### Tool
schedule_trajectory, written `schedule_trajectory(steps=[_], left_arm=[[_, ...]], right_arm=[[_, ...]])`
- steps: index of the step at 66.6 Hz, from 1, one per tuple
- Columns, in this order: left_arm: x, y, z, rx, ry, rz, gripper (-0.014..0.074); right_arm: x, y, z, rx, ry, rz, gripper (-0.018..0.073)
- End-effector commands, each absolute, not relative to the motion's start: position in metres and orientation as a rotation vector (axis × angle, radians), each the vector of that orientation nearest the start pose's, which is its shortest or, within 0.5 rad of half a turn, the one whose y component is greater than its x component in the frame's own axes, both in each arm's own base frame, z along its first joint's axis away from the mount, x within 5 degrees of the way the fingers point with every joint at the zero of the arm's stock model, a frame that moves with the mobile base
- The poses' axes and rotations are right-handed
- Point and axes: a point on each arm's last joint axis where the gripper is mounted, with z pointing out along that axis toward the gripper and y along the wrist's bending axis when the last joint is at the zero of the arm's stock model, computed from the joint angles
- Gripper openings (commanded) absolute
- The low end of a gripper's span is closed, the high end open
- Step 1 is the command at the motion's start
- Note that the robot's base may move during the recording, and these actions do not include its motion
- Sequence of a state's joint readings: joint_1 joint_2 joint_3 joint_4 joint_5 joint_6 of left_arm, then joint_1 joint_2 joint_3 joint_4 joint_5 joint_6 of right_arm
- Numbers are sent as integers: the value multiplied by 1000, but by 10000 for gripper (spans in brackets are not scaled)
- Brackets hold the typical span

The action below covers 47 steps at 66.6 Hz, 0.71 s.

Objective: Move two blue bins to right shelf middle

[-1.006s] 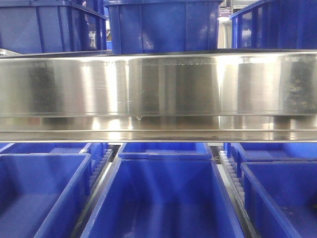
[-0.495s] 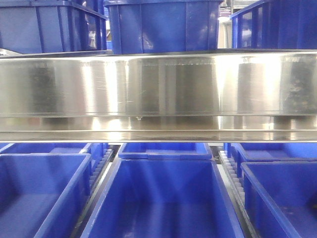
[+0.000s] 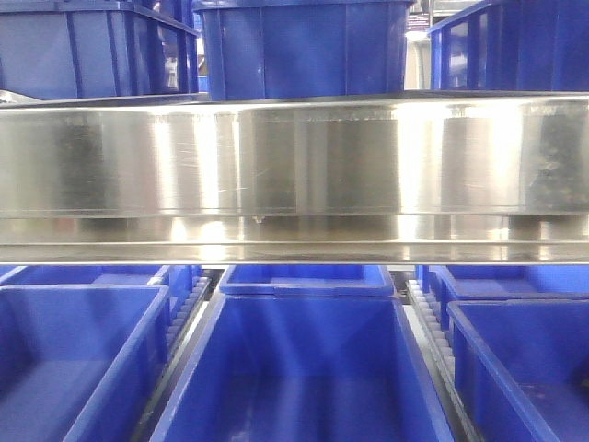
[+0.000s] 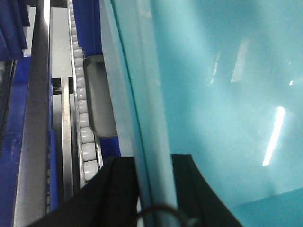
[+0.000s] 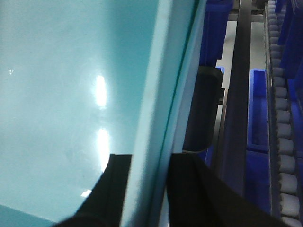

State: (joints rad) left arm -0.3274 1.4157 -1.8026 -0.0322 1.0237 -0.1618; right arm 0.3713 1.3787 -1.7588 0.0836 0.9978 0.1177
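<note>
The front view matches the two earlier frames, and nothing there has shifted. The steel beam (image 3: 294,157) crosses from 9 to 3 o'clock, with dark bins (image 3: 304,46) standing above it and more of them below at 6 o'clock. No claw and no cyan bin shows in this view.

In the left wrist view the cyan bin (image 4: 227,85) fills the frame from 12 through 3 to 5 o'clock. Its thick rim runs from 12 down to 6. At 6 o'clock the left claw (image 4: 150,187) straddles that rim, its black fingers closed on either side and pinching it. The outer finger (image 4: 99,94) lies along the wall at 7 o'clock, just beside the rollers (image 4: 81,118), with only a narrow gap between them. A rail (image 4: 35,118) runs beyond the rollers.

The right wrist view mirrors this. The cyan bin (image 5: 71,85) spans from 12 through 9 to 7 o'clock, and the right claw (image 5: 147,187) pinches its rim at 6. The outer finger (image 5: 203,109) sits at 5 o'clock, near the rail (image 5: 239,94), and the rollers (image 5: 281,151) lie farther out.

I cannot tell whether the two claws hold one bin or two.
</note>
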Motion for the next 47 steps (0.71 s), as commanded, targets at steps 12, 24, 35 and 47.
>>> schedule_trajectory(steps=[12,24,35,47], left_arm=[[260,-97,512,187,2019,-411,-111],[260,-97,512,187,2019,-411,-111],[260,-97,512,187,2017,-412,-111],[261,-97,512,187,2019,-412,-111]], right_arm=[[251,106,510,-258,1988,431,-154],[251,106,510,-258,1988,431,-154],[251,106,510,-258,1988,431,-154],[251,106,510,-258,1988,431,-154]])
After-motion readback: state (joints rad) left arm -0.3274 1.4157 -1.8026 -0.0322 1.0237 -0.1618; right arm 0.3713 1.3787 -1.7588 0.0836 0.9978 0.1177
